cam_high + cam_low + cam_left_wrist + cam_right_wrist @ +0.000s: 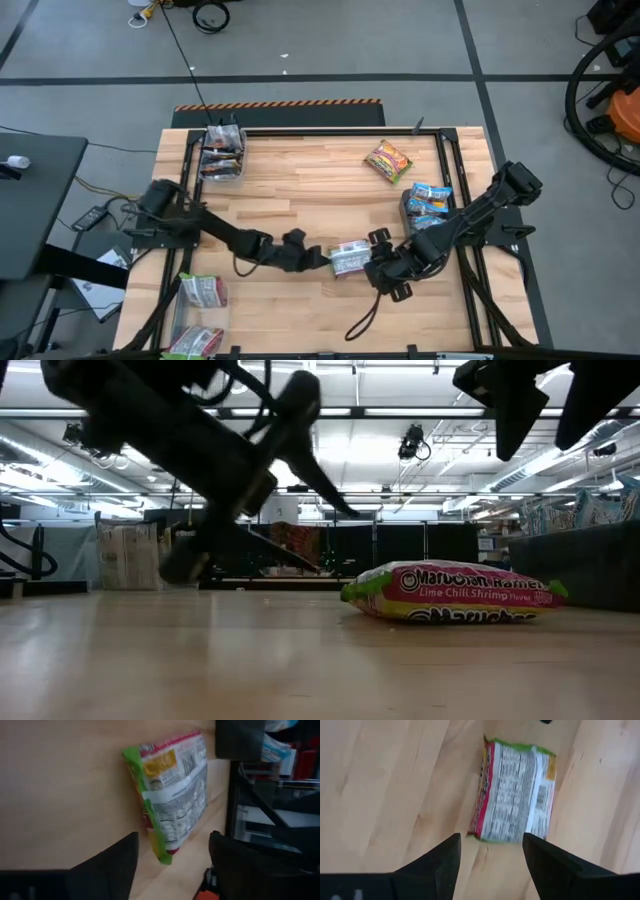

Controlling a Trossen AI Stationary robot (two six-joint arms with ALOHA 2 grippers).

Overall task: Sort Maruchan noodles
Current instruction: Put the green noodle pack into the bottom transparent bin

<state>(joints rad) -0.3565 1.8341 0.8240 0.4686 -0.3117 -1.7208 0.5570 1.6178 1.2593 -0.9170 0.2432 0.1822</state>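
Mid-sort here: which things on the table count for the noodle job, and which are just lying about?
Job:
green-and-pink Maruchan packet lying between both open grippers
yellow-red packet
blue-white packets
green-white packets
dark brown-orange packets in clear plastic bin

Lying about:
nothing

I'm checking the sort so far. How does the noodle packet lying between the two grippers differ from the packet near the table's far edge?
The packet between the grippers has a green and pink wrapper; the far packet is orange-yellow. The first lies in the middle near the front, with the open left gripper and open right gripper beside it; the far one lies alone, askew. Both lie flat on bare wood, outside any bin.
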